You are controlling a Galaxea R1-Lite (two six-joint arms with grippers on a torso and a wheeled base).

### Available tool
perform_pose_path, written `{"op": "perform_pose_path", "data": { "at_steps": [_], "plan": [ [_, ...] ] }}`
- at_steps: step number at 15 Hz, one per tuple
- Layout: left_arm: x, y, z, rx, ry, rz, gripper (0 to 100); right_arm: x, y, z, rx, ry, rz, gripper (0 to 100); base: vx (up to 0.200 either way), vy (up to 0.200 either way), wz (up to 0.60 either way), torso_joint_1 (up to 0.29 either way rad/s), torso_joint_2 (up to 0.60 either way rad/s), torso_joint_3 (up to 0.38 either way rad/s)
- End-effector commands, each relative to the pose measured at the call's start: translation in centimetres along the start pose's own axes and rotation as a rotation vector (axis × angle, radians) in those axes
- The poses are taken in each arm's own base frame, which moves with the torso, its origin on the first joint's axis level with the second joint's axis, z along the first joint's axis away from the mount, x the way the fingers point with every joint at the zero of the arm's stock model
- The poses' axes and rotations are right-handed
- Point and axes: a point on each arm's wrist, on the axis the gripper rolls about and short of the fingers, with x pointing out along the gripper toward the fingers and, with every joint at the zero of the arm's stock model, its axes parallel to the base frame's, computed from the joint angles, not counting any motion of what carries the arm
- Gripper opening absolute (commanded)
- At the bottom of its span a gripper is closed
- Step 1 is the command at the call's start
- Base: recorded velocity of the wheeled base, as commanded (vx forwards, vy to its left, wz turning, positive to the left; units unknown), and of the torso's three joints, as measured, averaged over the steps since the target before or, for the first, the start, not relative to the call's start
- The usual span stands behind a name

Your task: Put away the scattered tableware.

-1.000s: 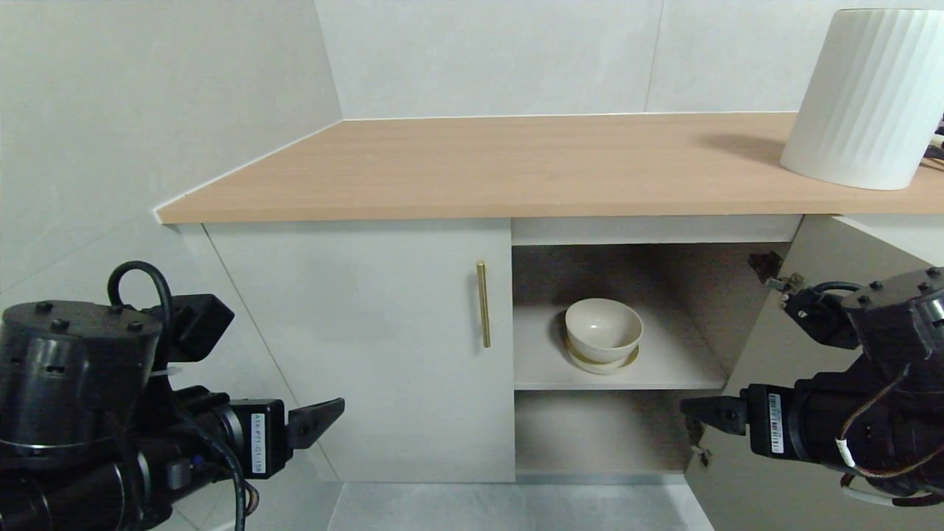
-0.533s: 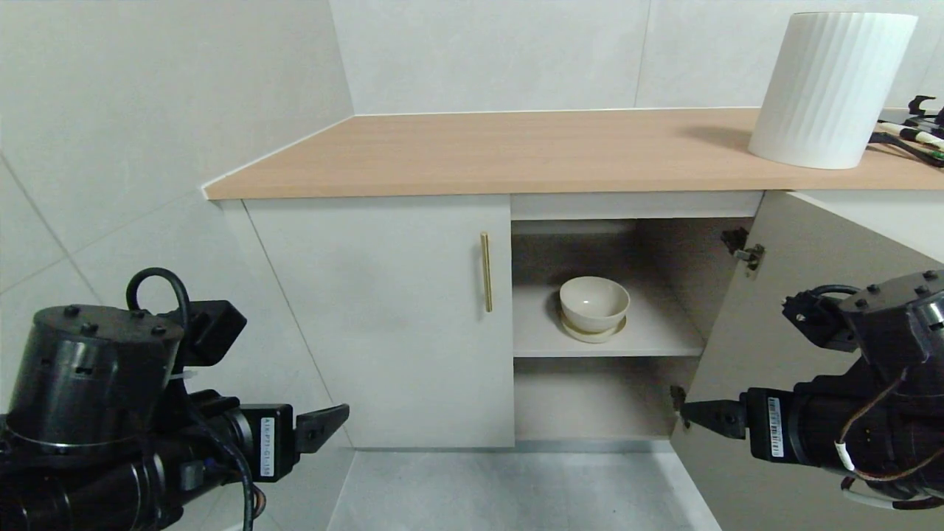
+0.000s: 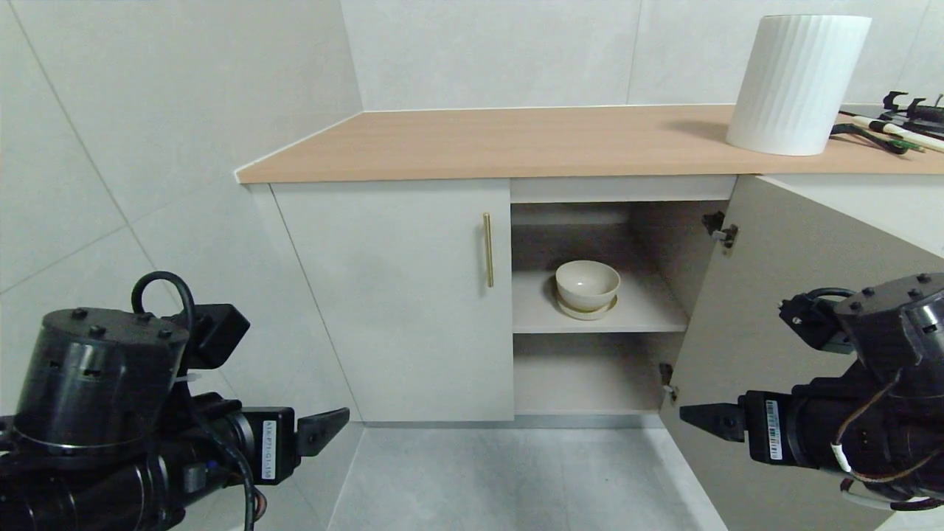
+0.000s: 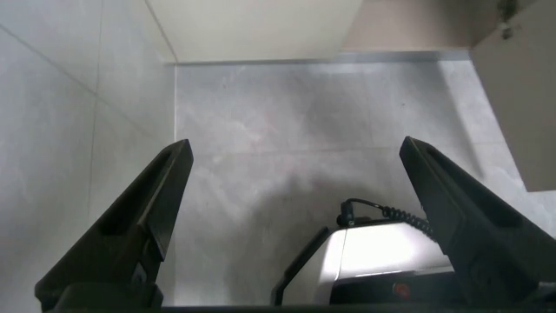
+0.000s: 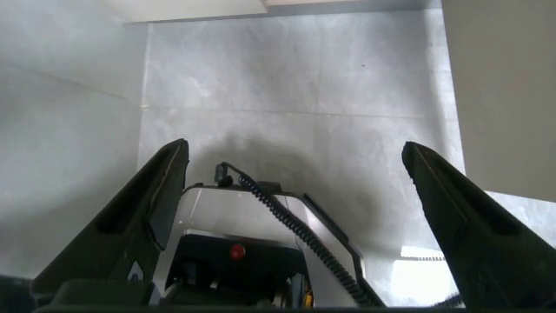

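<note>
A cream bowl (image 3: 587,283) sits on a small plate (image 3: 587,309) on the middle shelf (image 3: 641,313) of the open cabinet. My left gripper (image 3: 324,429) hangs low at the left, well in front of the shut left door, open and empty (image 4: 295,174). My right gripper (image 3: 700,417) is held low at the right, beside the swung-open right door (image 3: 767,295), open with nothing between its fingers (image 5: 295,165). Both wrist views look down at the grey floor.
A wooden countertop (image 3: 516,140) carries a tall white ribbed container (image 3: 796,85) and some tools (image 3: 892,125) at the far right. The left door has a gold handle (image 3: 487,249). Tiled wall stands at the left, grey floor (image 3: 516,479) below.
The whole head view has shifted: the cabinet now looks smaller and farther away, so the camera has backed off. Both grippers keep the same pose.
</note>
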Motion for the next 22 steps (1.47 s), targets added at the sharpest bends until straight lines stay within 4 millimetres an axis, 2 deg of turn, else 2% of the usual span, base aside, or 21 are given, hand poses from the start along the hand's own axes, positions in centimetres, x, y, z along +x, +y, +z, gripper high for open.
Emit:
{"op": "perform_pose_path", "data": {
  "at_steps": [1,12,22],
  "plan": [
    [0.1,0.0,0.0,0.002,0.003,0.001,100,0.1,0.0,-0.1,-0.002,0.006,-0.002,100,0.000,0.000,0.00,0.000,0.00,0.000],
    [0.0,0.0,0.0,0.001,0.002,0.000,100,-0.1,-0.1,-0.1,-0.007,0.005,-0.007,100,0.000,0.000,0.00,0.000,0.00,0.000],
    [0.0,0.0,0.0,0.003,0.002,0.000,100,-3.0,-1.9,-1.7,-0.197,0.128,-0.084,100,0.000,-0.200,0.00,0.005,0.00,0.000]
  ]
}}
